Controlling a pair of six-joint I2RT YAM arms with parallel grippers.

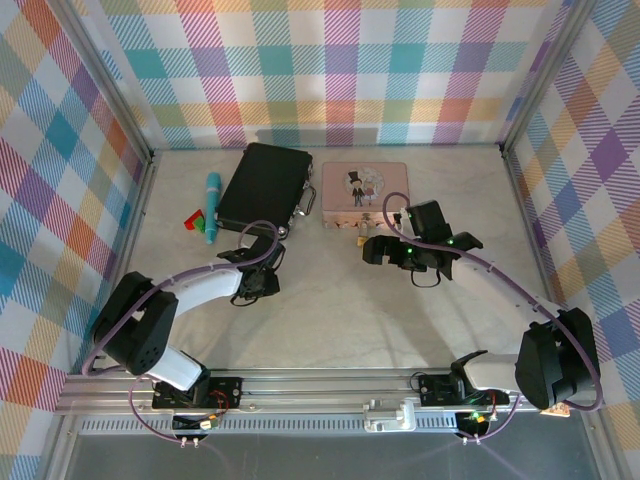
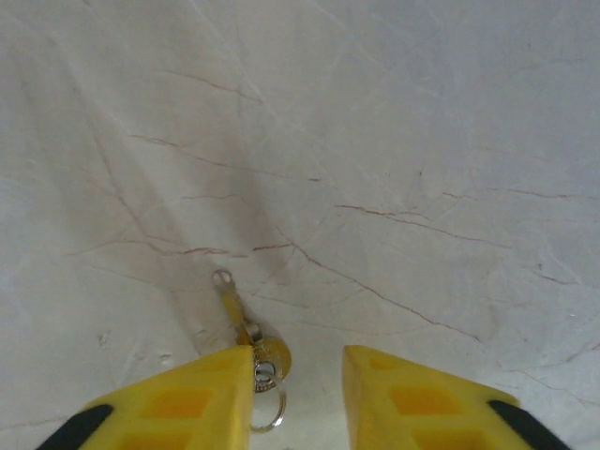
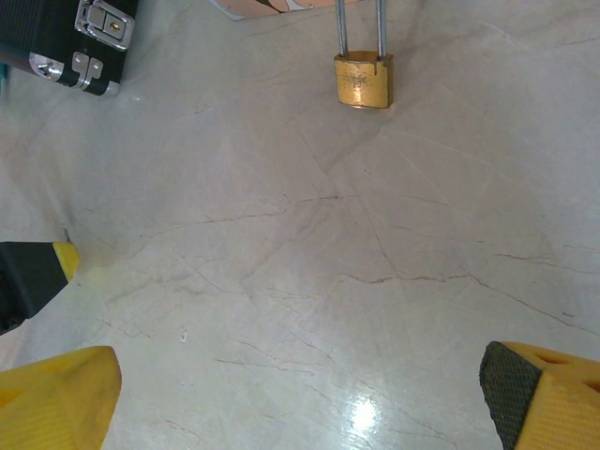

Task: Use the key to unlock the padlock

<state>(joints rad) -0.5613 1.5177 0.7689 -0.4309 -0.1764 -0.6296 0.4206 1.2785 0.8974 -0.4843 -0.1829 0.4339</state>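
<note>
The key (image 2: 235, 313) lies flat on the marble table, a slim brass blade with a round head and a thin wire ring (image 2: 271, 413). Its head touches the inner edge of my left gripper's left fingertip (image 2: 221, 375). My left gripper (image 2: 298, 364) hangs low over the table with a gap between its yellow fingers, clamping nothing. The padlock (image 3: 363, 80), a small brass body with a silvery shackle, rests against the pink tin's front. My right gripper (image 3: 300, 394) is wide open over bare table, well short of the padlock. From above, both grippers (image 1: 262, 270) (image 1: 376, 250) sit mid-table.
A black case (image 1: 265, 187) with metal latches (image 3: 103, 23) lies at the back left, the pink picture tin (image 1: 364, 195) beside it. A teal pen-like thing (image 1: 211, 205) and a small red and green piece (image 1: 195, 218) lie left of the case. Plaid walls surround the table.
</note>
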